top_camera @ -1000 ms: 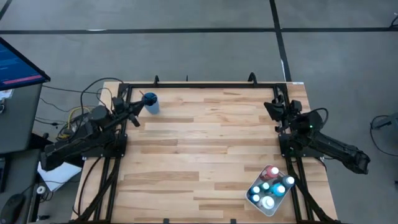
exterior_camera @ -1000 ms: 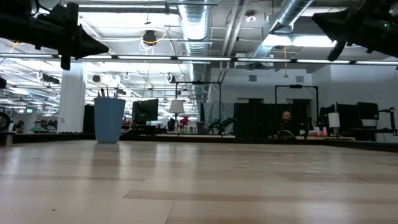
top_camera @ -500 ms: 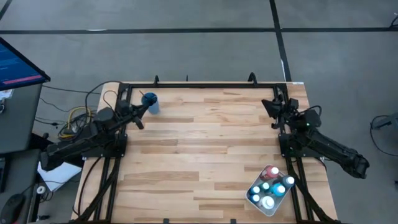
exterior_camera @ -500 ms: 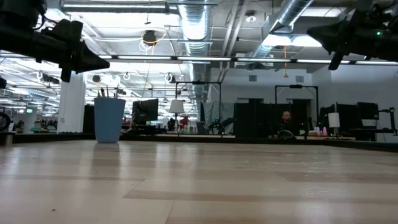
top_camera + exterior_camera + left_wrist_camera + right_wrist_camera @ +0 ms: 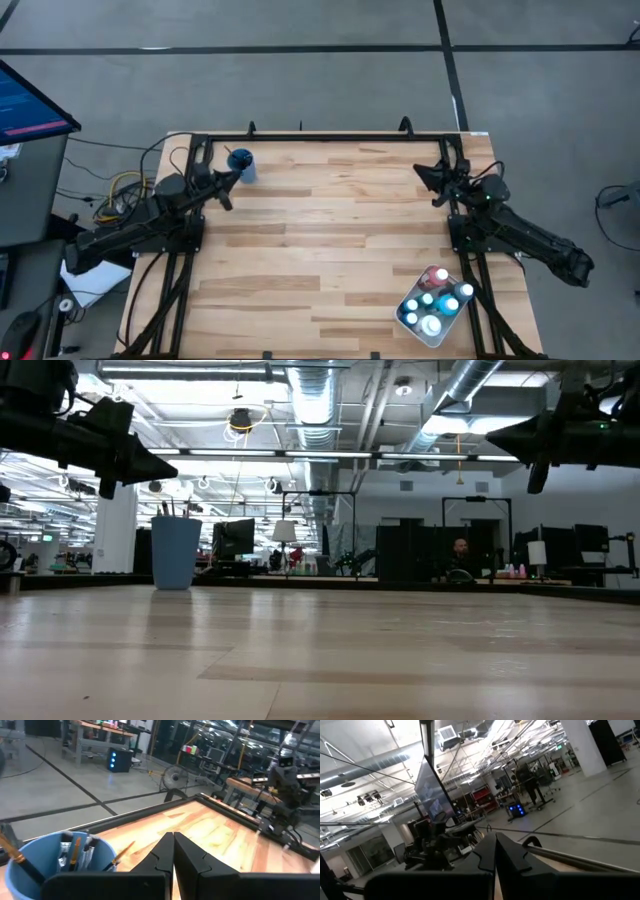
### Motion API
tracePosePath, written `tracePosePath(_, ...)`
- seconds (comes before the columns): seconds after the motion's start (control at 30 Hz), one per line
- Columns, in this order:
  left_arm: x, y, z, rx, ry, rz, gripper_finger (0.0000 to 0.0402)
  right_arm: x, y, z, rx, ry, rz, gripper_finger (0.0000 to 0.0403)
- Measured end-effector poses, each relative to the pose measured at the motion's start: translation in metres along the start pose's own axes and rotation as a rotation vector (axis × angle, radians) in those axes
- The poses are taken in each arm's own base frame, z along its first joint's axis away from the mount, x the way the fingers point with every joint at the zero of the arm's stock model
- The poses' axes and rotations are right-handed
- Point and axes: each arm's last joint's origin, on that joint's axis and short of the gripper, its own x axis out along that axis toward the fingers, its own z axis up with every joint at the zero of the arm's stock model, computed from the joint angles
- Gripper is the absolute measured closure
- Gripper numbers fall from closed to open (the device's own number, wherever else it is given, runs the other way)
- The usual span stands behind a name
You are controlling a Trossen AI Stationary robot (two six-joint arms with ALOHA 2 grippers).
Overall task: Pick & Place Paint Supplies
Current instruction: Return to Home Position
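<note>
Sorting appears complete; both arms hover empty.
Paintbrushes [image 5: 75, 851] stand in the blue cup [image 5: 241, 163], paint bottles [image 5: 428, 298] fill the white tray [image 5: 401, 316]; left gripper [image 5: 173, 842] and right gripper [image 5: 496, 841] hang raised, fingers together.

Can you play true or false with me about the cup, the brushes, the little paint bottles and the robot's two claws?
1. The paintbrushes stand in the blue cup. True.
2. The paint bottles lie loose beside the cup. False: they sit in the white tray.
3. The left gripper holds a brush. False: it is shut on nothing, near the cup.
4. The right gripper is shut and empty. True.
5. Cup and tray touch. False: they stand at opposite corners of the table.
</note>
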Motion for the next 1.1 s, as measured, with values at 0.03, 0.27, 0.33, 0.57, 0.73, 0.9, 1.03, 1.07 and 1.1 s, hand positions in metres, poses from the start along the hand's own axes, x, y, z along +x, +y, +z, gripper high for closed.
tracePosePath(0.03, 0.0, 0.0, 0.0, 0.004, 0.004, -0.011, 0.0401, 0.0, 0.0, 0.0, 0.001, 0.004, -0.002, 0.0403)
tracePosePath(0.27, 0.001, -0.002, -0.005, 0.105, 0.037, -0.095, 0.0401, 0.0, -0.001, -0.002, 0.004, 0.018, -0.01, 0.0403)
tracePosePath(0.33, 0.002, 0.0, -0.012, 0.118, 0.063, -0.089, 0.0401, 0.0, -0.001, -0.002, 0.004, 0.018, -0.01, 0.0403)
tracePosePath(0.57, 0.006, 0.002, -0.022, 0.061, 0.094, -0.079, 0.0399, 0.0, -0.001, -0.002, 0.004, 0.018, -0.01, 0.0403)
tracePosePath(0.73, 0.007, 0.003, -0.023, 0.063, 0.109, -0.073, 0.0396, 0.0, -0.001, -0.002, 0.004, 0.019, -0.01, 0.0403)
tracePosePath(0.9, 0.007, 0.003, -0.023, 0.062, 0.108, -0.073, 0.0394, 0.0, -0.001, -0.002, 0.004, 0.02, -0.01, 0.0403)
tracePosePath(1.03, 0.007, 0.003, -0.023, 0.062, 0.106, -0.073, 0.0394, 0.0, -0.001, -0.002, 0.004, 0.021, -0.011, 0.0403)
tracePosePath(1.07, 0.007, 0.003, -0.023, 0.062, 0.106, -0.074, 0.0394, 0.0, -0.001, -0.002, 0.004, 0.021, -0.011, 0.0403)
tracePosePath(1.1, 0.007, 0.003, -0.023, 0.062, 0.106, -0.074, 0.0394, 0.0, -0.001, -0.002, 0.004, 0.021, -0.011, 0.0403)
